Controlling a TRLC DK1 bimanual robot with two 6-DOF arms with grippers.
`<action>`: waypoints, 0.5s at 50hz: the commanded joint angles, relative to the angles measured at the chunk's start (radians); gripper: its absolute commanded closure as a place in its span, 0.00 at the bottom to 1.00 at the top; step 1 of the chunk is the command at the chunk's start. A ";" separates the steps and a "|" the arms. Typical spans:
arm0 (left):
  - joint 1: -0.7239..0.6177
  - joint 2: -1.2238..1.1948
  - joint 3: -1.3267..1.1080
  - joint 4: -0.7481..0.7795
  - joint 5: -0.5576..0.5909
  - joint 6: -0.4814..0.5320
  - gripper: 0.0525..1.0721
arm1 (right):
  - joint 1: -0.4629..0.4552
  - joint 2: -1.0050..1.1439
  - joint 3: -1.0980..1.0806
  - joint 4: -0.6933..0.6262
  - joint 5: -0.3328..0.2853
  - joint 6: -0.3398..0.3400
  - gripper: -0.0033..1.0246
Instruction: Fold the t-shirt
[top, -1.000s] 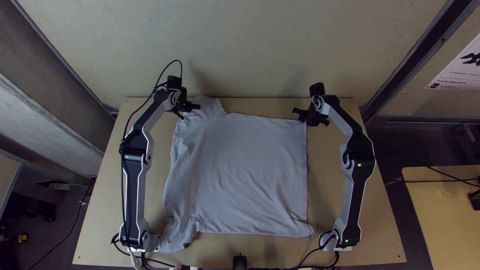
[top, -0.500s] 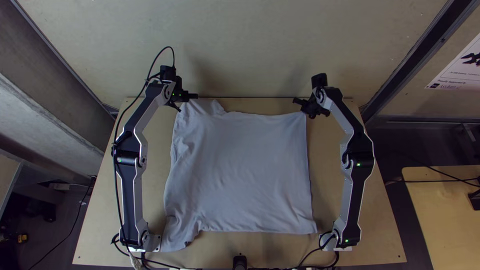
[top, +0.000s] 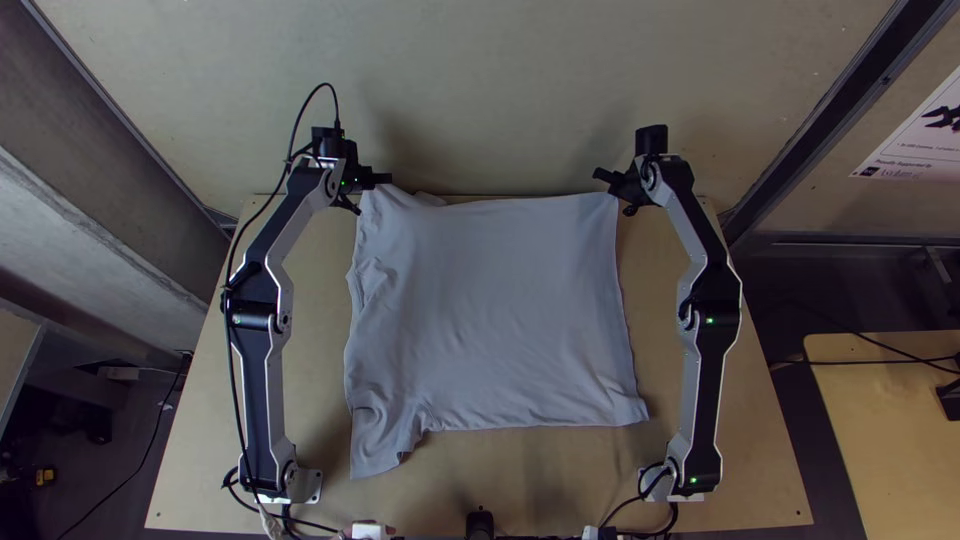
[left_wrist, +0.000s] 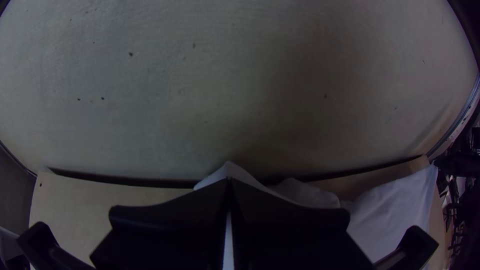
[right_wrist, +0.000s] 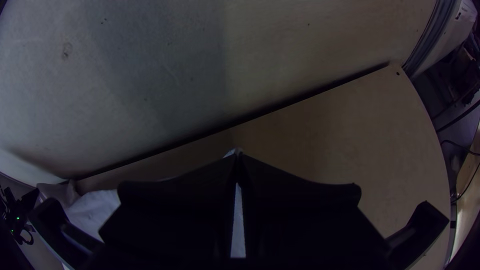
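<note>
A pale grey t-shirt (top: 500, 320) lies spread on the table, its far edge drawn fairly straight between the grippers and a sleeve sticking out at its near left corner. My left gripper (top: 382, 180) is at the far left corner; in the left wrist view the left gripper (left_wrist: 229, 181) is shut on the shirt (left_wrist: 234, 172), cloth peeking past its tips. At the far right corner is my right gripper (top: 610, 185). In the right wrist view, the right gripper (right_wrist: 238, 154) is shut on the other corner, with a strip of shirt (right_wrist: 238, 225) between its fingers.
The wooden table (top: 540, 490) shows bare along the near side and beside both arms. A tall pale panel (top: 500, 90) stands behind its far edge. Cables run along the near edge, and a second table (top: 890, 430) stands off to the right.
Both grippers have moved toward the table's far edge. The shirt has slid the same way, its near edge and sleeve now farther from the table's near edge.
</note>
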 joint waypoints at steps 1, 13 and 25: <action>0.020 0.023 0.021 0.056 0.005 -0.017 0.97 | -0.003 0.028 0.032 0.015 0.012 -0.012 0.97; 0.005 0.042 0.021 0.042 0.006 -0.018 0.97 | 0.002 0.042 0.032 0.015 0.019 -0.026 0.97; -0.004 0.048 0.012 -0.050 0.008 -0.021 0.97 | -0.003 0.057 0.026 0.015 0.033 -0.055 0.97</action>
